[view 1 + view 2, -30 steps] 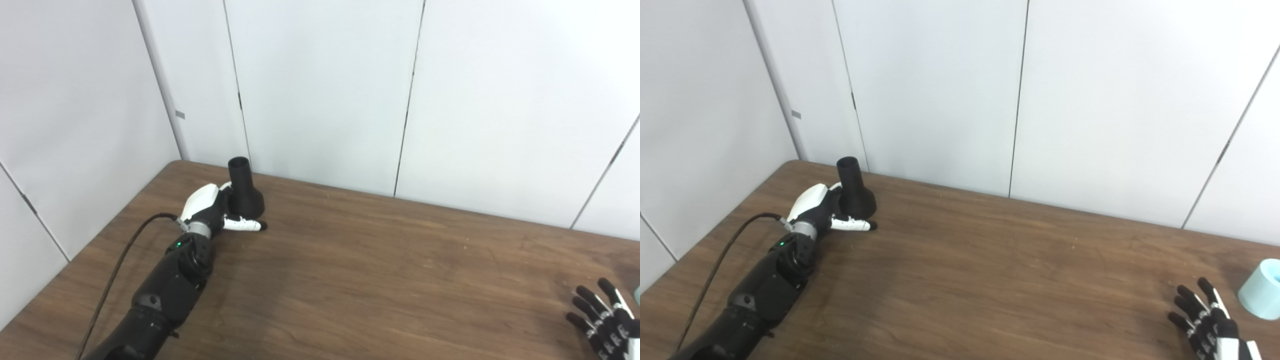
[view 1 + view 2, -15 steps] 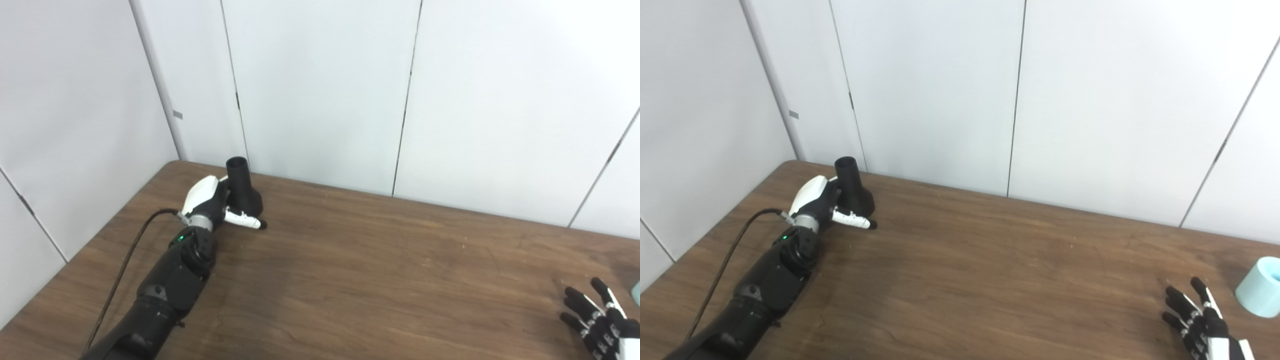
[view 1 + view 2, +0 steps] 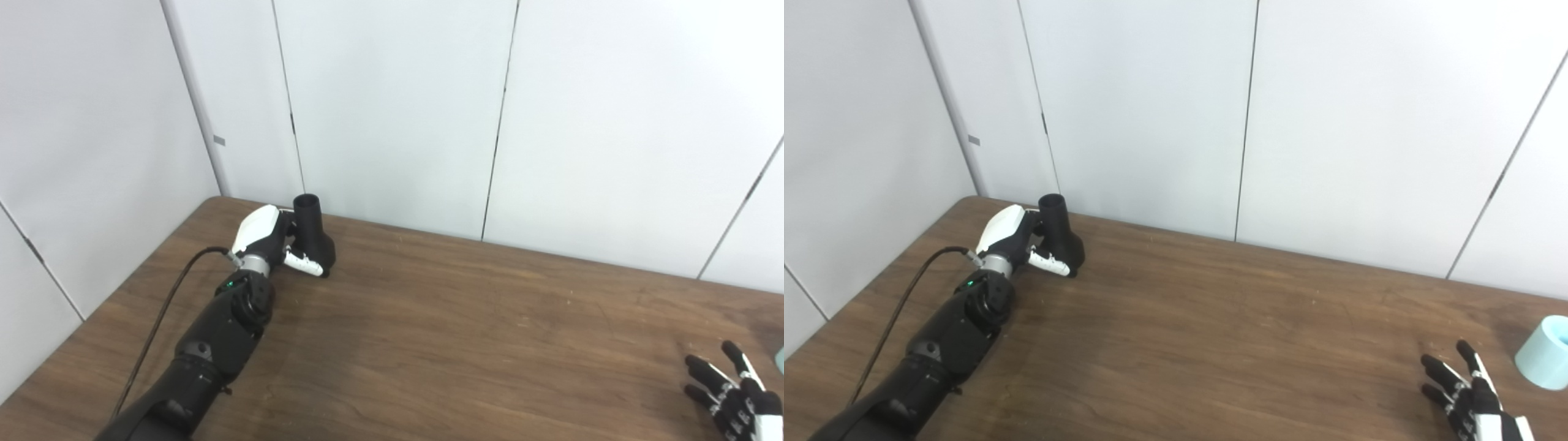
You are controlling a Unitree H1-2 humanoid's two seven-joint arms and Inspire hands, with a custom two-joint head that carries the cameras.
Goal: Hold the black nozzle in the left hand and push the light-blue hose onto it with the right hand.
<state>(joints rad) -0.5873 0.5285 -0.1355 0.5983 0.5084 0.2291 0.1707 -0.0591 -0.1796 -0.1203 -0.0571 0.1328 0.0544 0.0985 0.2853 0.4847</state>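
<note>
The black nozzle (image 3: 314,237), a narrow tube on a flared base, stands at the table's far left corner and leans a little to the left. My left hand (image 3: 267,236) is wrapped around it from the left. The white thumb (image 3: 304,265) lies across the front of the base, and the fingers are hidden behind the tube. The light-blue hose (image 3: 1545,360), a short pale cylinder, rests at the right edge of the table. My right hand (image 3: 1469,392) rests just left of it near the front edge, open, fingers spread, holding nothing.
The brown wooden table (image 3: 1213,337) meets white wall panels at the back and on the left, close behind the nozzle. A black cable (image 3: 168,297) trails from my left wrist toward the table's left edge.
My left hand has closed in around the nozzle and shifted it slightly right, the thumb curling in against the base. The right hand has drifted a little left, still open.
</note>
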